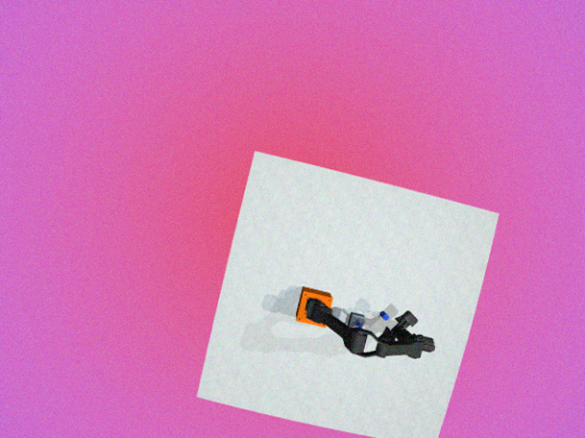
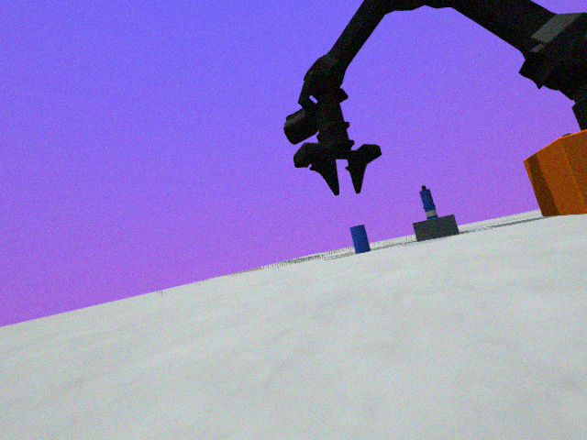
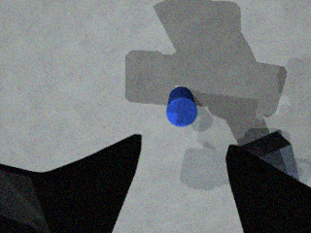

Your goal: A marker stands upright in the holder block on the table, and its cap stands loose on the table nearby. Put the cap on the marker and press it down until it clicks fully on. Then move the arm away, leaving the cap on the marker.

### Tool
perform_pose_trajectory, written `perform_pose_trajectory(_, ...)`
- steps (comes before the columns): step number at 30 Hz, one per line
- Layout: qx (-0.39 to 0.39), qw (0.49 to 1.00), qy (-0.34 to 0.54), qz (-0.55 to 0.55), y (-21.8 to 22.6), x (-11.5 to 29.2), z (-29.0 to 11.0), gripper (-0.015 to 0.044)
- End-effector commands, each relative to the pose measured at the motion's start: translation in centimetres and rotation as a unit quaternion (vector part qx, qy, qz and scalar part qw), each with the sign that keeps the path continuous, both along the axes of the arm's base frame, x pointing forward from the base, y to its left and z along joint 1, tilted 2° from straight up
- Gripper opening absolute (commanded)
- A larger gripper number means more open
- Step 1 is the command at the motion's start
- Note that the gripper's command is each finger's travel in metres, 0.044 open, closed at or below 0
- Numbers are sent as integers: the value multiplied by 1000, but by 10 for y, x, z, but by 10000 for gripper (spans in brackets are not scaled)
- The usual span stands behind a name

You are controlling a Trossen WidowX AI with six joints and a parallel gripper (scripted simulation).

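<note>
The gripper (image 2: 344,189) hangs high above the tabletop (image 2: 293,341), pointing down, its jaws partly apart with nothing between them. In the wrist view the blue cap (image 3: 182,109) stands upright on the tabletop, seen almost end-on, ahead of the two dark fingers and roughly midway across the gap between them. In the exterior view the cap (image 2: 359,238) stands just right of the point beneath the fingertips and well below them.

The step in hand looks like the approach to pick up the cap. To do it well, the gripper should first be centred over the cap so that it sits squarely between the jaws, then lowered straight down. The opening looks wide enough for the cap, though only from these angles. Gripping it around the upper half would leave the lower part free to slide over the marker's tip.

To the right of the cap, near but apart, the marker (image 2: 427,202) stands upright in the grey holder block (image 2: 435,227). A descent that drifts right could strike it. Farther right is the arm's orange base (image 2: 559,172).
</note>
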State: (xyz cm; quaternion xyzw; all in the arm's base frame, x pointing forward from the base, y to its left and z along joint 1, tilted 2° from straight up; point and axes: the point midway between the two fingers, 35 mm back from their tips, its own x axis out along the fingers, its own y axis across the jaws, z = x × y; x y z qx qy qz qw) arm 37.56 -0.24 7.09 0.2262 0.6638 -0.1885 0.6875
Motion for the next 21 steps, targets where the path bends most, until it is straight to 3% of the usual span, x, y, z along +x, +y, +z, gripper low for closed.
perform_pose_trajectory(1,-2,1000,1,-11,0,0,-5,247)
perform_pose_trajectory(5,-2,1000,1,-11,1,1,-37,247)
perform_pose_trajectory(21,-2,1000,1,-11,3,1,-58,247)
